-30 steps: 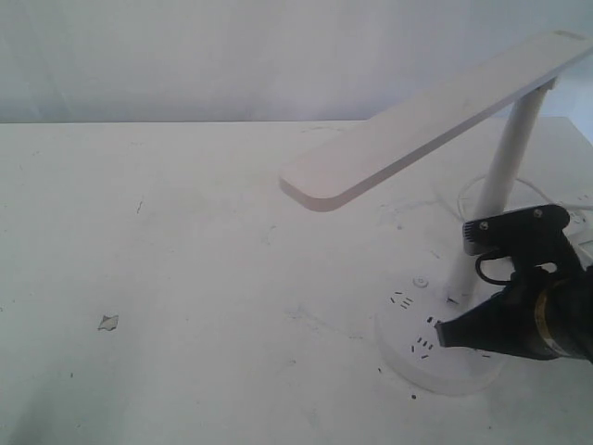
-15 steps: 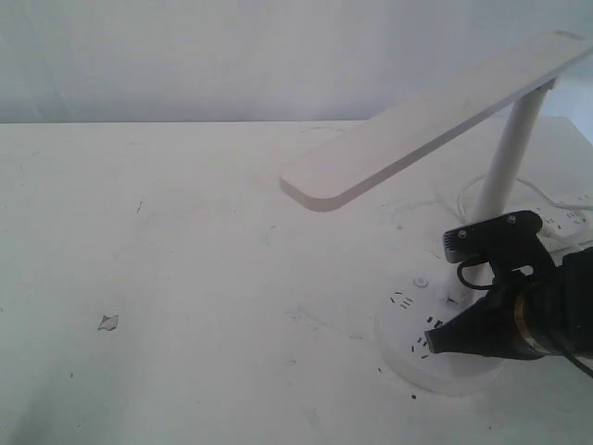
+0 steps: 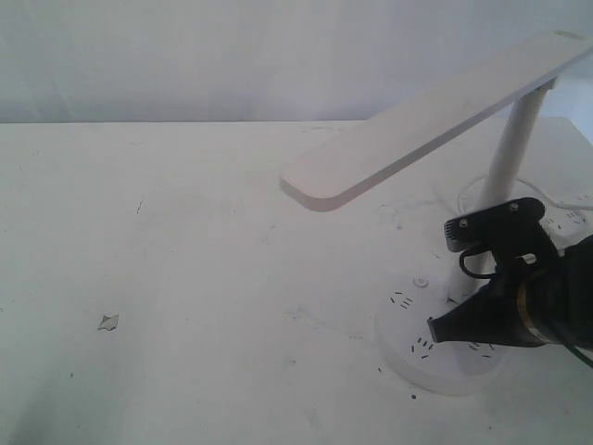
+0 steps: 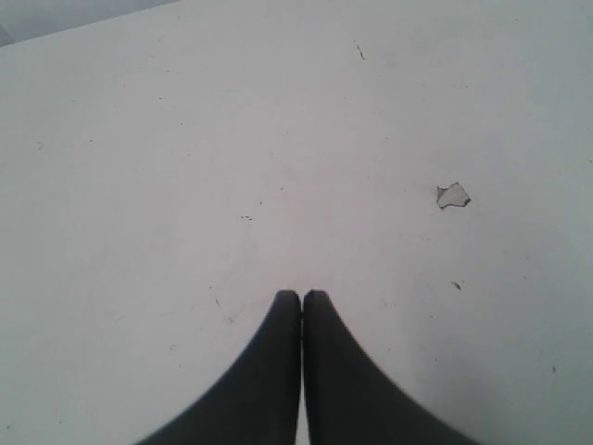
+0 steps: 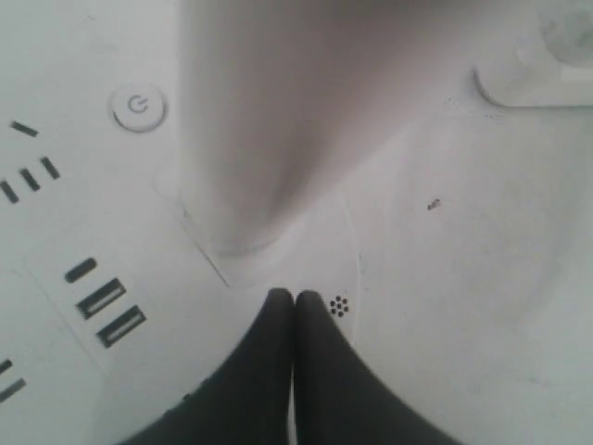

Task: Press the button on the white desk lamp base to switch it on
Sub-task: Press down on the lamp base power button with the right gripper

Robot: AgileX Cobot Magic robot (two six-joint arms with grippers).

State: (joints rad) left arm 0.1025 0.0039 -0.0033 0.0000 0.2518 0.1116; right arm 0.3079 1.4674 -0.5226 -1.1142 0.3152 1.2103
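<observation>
The white desk lamp stands at the right, its flat bar head [image 3: 426, 116] slanting out over the table on a slim stem [image 3: 512, 148]. The round white desk lamp base [image 3: 408, 366] shows dark socket slots. My right gripper [image 3: 434, 329] is shut, with its tips low over the base beside the stem's foot [image 5: 250, 167]. In the right wrist view the tips [image 5: 294, 298] sit next to a small cluster of holes [image 5: 339, 305]. The round power button [image 5: 138, 107] lies apart from them, beyond the stem. USB ports [image 5: 111, 311] are alongside. My left gripper [image 4: 302, 297] is shut over bare table.
A white cable [image 3: 471, 190] loops behind the stem, and a white power strip [image 3: 570, 220] lies at the far right edge. A small grey scrap [image 3: 108, 322] lies on the white table [image 3: 204, 241], also visible as the scrap [image 4: 453, 196] near my left gripper.
My right gripper has shifted a little to the left over the lamp base, dipped, then risen slightly. The lamp is unlit throughout.
</observation>
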